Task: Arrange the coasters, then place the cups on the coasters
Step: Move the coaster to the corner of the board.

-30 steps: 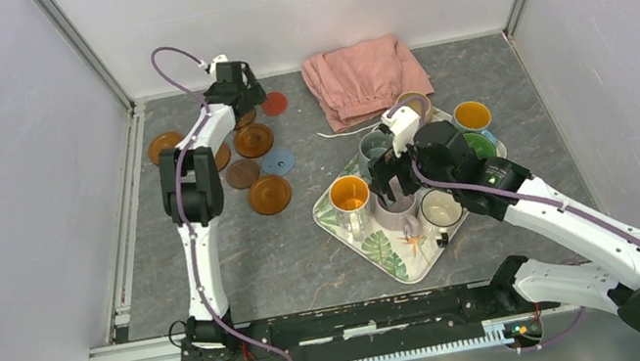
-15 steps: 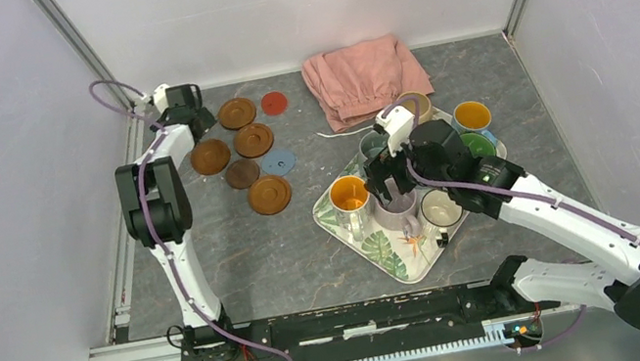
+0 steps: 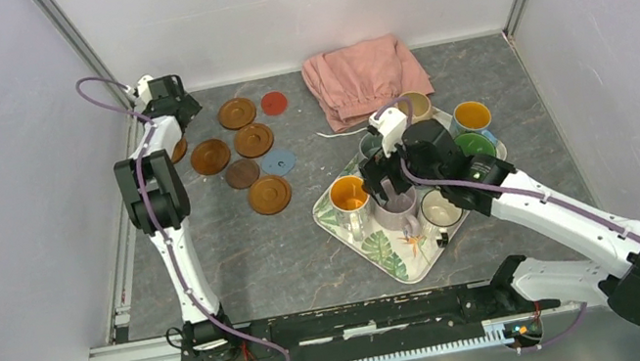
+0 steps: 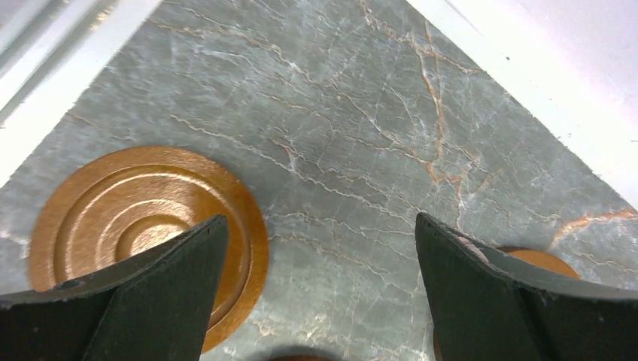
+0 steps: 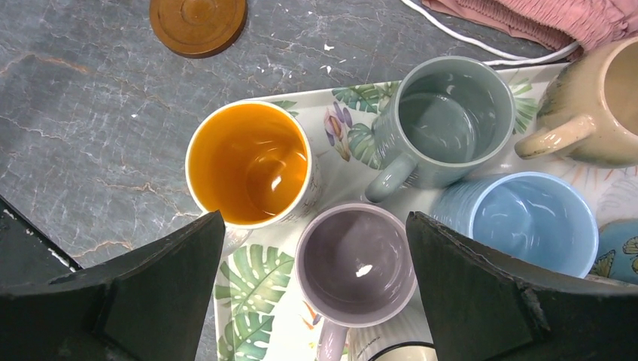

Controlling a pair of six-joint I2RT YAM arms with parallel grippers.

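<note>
- The left end effector (image 4: 317, 218) hangs over the far left corner of the worktop (image 3: 259, 251). Its jaws are wide apart with nothing between them.
- A brown coaster (image 4: 113, 218) lies flat below it, partly hidden by one finger.
- The other coasters (image 3: 253, 140) lie scattered near that corner. Most are brown, with a red one (image 3: 274, 102) by the far edge and a blue one (image 3: 278, 161) among them.
- A pink cloth (image 3: 362, 74) is bunched at the middle of the far edge.
- The leaf-print tray (image 3: 388, 253) sits right of centre, and the cups (image 3: 472, 116) stand packed close on it.
- The right end effector (image 5: 314, 218) hovers over the tray's left part, jaws apart and gripping nothing.
- A lilac cup (image 5: 353, 263) stands right under it, an orange-lined cup (image 5: 248, 162) beside that, and a grey-green cup (image 5: 444, 116) and a light blue cup (image 5: 519, 218) just beyond.
</note>
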